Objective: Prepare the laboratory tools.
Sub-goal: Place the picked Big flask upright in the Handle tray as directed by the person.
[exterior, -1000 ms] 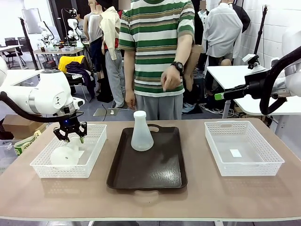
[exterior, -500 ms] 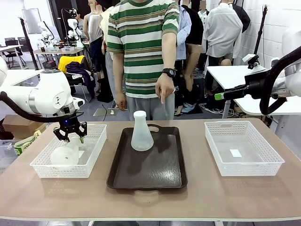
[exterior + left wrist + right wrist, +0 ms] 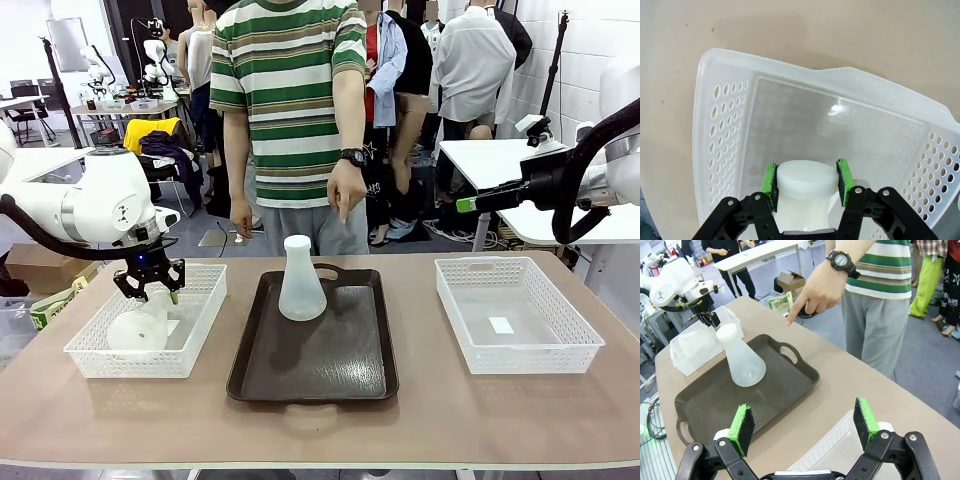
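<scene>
Front view: the left gripper (image 3: 148, 283) hangs over the left white basket (image 3: 205, 318), its jaws clamped on the neck of a frosted conical flask (image 3: 140, 325) that sits inside that basket. A second flask (image 3: 301, 280) stands upright at the far end of the dark brown tray (image 3: 330, 365) in the middle of the table (image 3: 420, 410). A second white basket (image 3: 520, 345) lies at the table's right. The person at the far side points an index finger downward with one hand (image 3: 346, 192) above the tray. Left wrist view: the green pads (image 3: 770, 181) press both sides of the flask's rim. Right wrist view: the right gripper (image 3: 805, 427) stands wide open, holding nothing, above the right basket's edge.
</scene>
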Motion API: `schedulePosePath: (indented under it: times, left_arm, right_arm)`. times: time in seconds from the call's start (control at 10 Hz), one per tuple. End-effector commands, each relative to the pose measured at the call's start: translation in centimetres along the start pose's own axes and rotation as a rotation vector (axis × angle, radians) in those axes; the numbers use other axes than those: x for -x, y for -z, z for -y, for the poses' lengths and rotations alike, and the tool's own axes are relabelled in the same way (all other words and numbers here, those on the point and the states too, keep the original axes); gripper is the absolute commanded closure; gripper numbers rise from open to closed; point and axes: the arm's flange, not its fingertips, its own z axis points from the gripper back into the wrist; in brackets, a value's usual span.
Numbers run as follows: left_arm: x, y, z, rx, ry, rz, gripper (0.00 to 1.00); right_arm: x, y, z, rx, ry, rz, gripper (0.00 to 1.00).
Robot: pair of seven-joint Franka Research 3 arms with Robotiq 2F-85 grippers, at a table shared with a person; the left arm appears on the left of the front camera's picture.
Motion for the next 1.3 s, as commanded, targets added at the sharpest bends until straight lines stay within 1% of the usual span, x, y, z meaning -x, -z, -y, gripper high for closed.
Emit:
schedulePosePath:
  times: [0.0, 0.5, 0.6, 0.8, 1.0, 1.2]
  left_arm:
    - [-0.1, 0.0, 0.1, 0.000, 0.002, 0.002, 1.00]
    - [0.0, 0.0, 0.0, 0.000, 0.000, 0.000, 1.00]
    - [0.7, -1.1, -0.1, 0.015, 0.037, 0.016, 1.00]
    - [2.4, -4.5, -0.3, 0.083, 0.099, 0.101, 1.00]
    - [3.0, -7.0, -0.7, 0.148, 0.127, 0.146, 1.00]
    - [3.4, -9.5, -1.0, 0.204, 0.173, 0.215, 1.00]
  right_arm:
    - [-0.3, 0.0, 0.0, 0.007, 0.005, -0.014, 0.00]
    - [-0.3, 0.0, 0.0, 0.007, 0.005, -0.014, 0.00]
    - [-0.3, 0.0, 0.0, 0.007, 0.005, -0.014, 0.00]
    - [-0.3, 0.0, 0.0, 0.007, 0.005, -0.014, 0.00]
    - [-0.3, 0.0, 0.0, 0.007, 0.005, -0.014, 0.00]
    - [-0.3, 0.0, 0.0, 0.007, 0.005, -0.014, 0.00]
